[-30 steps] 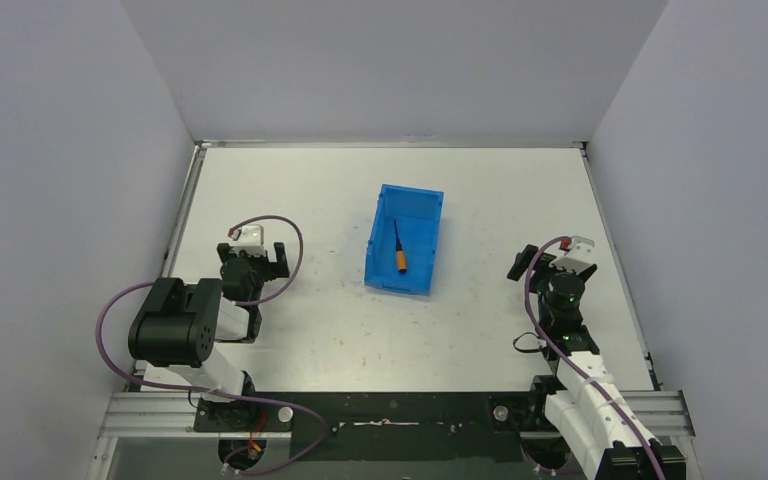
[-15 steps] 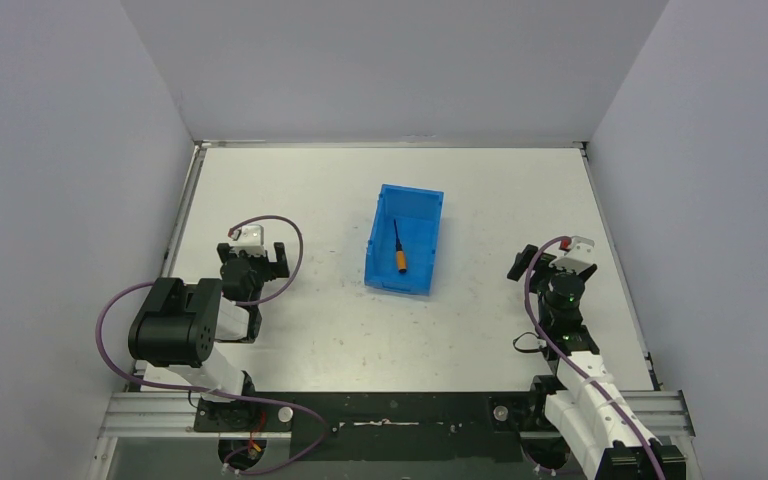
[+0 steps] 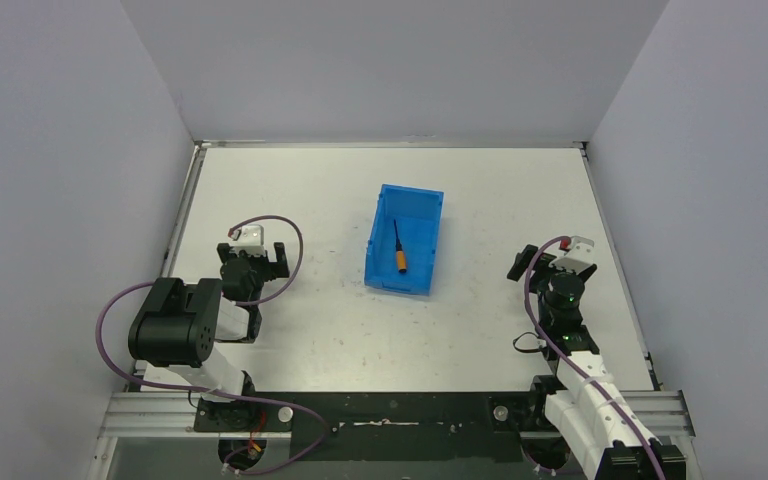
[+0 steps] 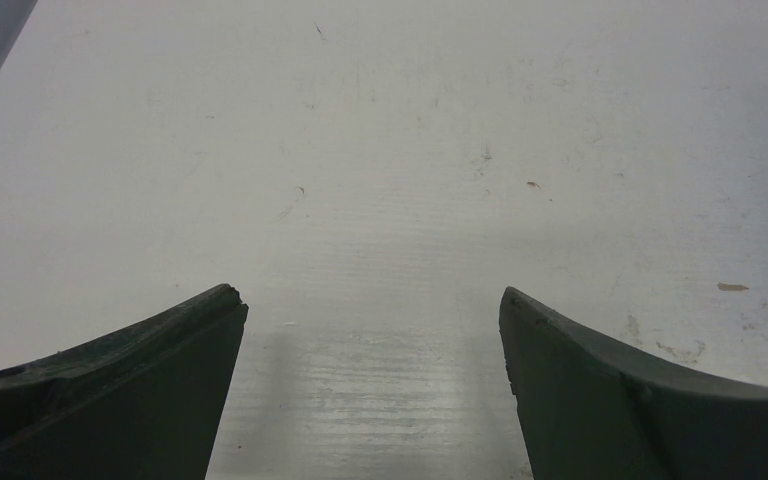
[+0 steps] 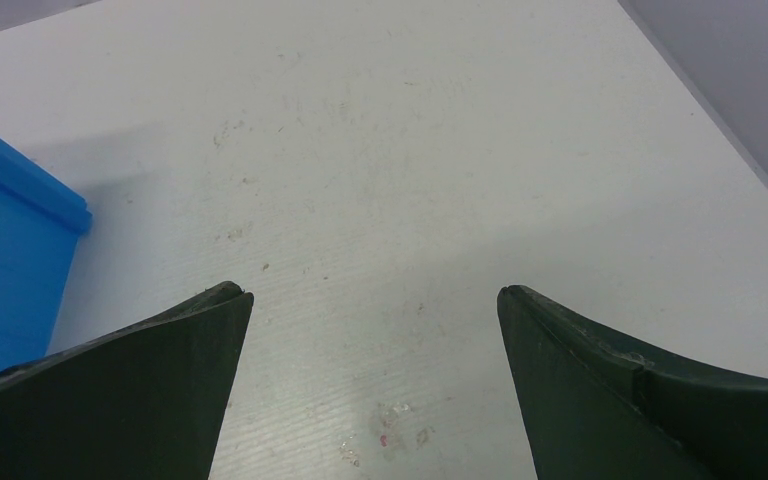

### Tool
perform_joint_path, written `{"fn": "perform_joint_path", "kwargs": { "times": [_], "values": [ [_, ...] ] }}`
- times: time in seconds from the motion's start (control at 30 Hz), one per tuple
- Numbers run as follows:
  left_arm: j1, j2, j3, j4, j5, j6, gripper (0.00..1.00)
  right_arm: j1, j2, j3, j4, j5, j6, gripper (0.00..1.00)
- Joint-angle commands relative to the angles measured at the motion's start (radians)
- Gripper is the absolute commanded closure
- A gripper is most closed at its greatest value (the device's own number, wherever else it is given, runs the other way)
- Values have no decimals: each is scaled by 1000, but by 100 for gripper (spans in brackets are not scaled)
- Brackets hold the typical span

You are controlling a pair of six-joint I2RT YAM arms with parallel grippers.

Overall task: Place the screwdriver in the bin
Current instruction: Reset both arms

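Observation:
The bright blue bin point(image 3: 425, 208) stands near the middle of the white table. The screwdriver point(image 3: 400, 250), orange handle and thin black shaft, lies inside it. My left gripper point(image 3: 256, 252) is open and empty, low over the table to the left of the bin; in the left wrist view point(image 4: 372, 298) only bare table shows between its fingers. My right gripper point(image 3: 552, 256) is open and empty to the right of the bin; the right wrist view point(image 5: 374, 294) shows the bin's side point(image 5: 5, 250) at the left edge.
Grey walls enclose the table on three sides. The table's right edge point(image 5: 720, 110) runs close to my right gripper. A black and aluminium rail point(image 3: 400, 410) with the arm bases lies along the near edge. Purple cables loop by the left arm point(image 3: 175, 330).

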Motion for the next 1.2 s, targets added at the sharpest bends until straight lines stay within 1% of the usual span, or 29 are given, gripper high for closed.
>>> {"fn": "perform_joint_path", "kwargs": {
  "times": [0.0, 0.2, 1.17],
  "values": [
    [5, -1, 18, 66, 9, -2, 3, -3, -24, 1, 54, 7, -8, 0],
    [5, -1, 18, 66, 9, -3, 3, -3, -25, 2, 48, 27, 1, 0],
    [5, 0, 18, 66, 9, -2, 3, -3, -43, -3, 45, 32, 4, 0]
  ]
}}
